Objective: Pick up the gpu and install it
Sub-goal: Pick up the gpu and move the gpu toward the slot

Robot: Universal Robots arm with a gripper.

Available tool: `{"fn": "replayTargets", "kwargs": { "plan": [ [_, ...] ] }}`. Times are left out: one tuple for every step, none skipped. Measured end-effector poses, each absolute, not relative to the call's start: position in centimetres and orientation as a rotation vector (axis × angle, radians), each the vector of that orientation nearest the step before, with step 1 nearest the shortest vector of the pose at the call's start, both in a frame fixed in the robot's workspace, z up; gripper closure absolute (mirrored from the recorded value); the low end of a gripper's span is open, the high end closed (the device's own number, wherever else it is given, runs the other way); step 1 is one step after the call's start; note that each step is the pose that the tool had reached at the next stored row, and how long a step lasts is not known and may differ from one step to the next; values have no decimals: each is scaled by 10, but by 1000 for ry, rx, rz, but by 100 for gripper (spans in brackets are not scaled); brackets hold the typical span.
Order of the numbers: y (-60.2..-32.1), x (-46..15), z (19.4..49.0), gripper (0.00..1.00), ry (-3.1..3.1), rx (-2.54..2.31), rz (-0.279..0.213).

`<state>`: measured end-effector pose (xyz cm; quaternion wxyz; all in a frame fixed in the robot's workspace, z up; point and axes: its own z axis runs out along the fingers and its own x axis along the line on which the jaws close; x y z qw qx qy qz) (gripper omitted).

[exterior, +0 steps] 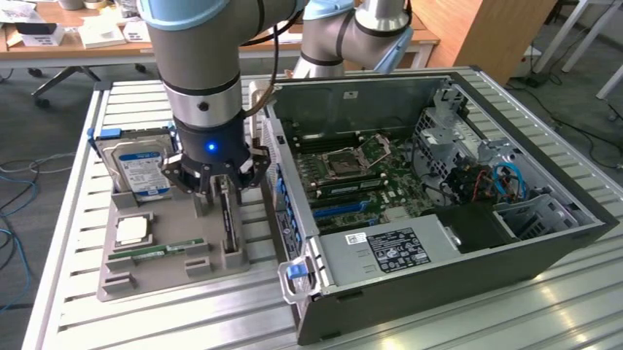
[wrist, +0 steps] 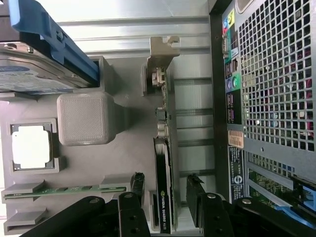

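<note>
The gpu stands on its long edge in a slot of the grey holder tray, beside the open computer case. In the wrist view it is a thin dark card with a black labelled face and a silvery bracket at one end. My gripper hangs just above the card's near end. Its jaws are open, and one black fingertip lies on each side of the card with gaps between. The gripper holds nothing.
The tray also carries a silver hard drive in a blue bracket, a square processor chip and a green memory stick. The case lies open with its motherboard exposed. Its rear panel stands close beside the card.
</note>
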<state>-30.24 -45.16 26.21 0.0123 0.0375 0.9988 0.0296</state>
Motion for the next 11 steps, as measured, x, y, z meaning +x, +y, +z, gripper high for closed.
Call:
{"fn": "replayTargets", "kwargs": {
  "plan": [
    [-452,-302,261,53,3113,117,92],
    [-452,-302,260,53,3113,117,92],
    [-452,-302,259,53,3113,117,92],
    [-452,-302,258,53,3113,117,92],
    [-452,-302,257,53,3113,117,92],
    [-452,-302,256,53,3113,117,92],
    [-452,-302,255,53,3113,117,92],
    [-452,-302,255,53,3113,117,92],
    [-452,-302,254,53,3114,117,92],
    [-452,-302,254,53,3114,117,92],
    [-452,-302,253,53,3113,117,92]
  ]
}}
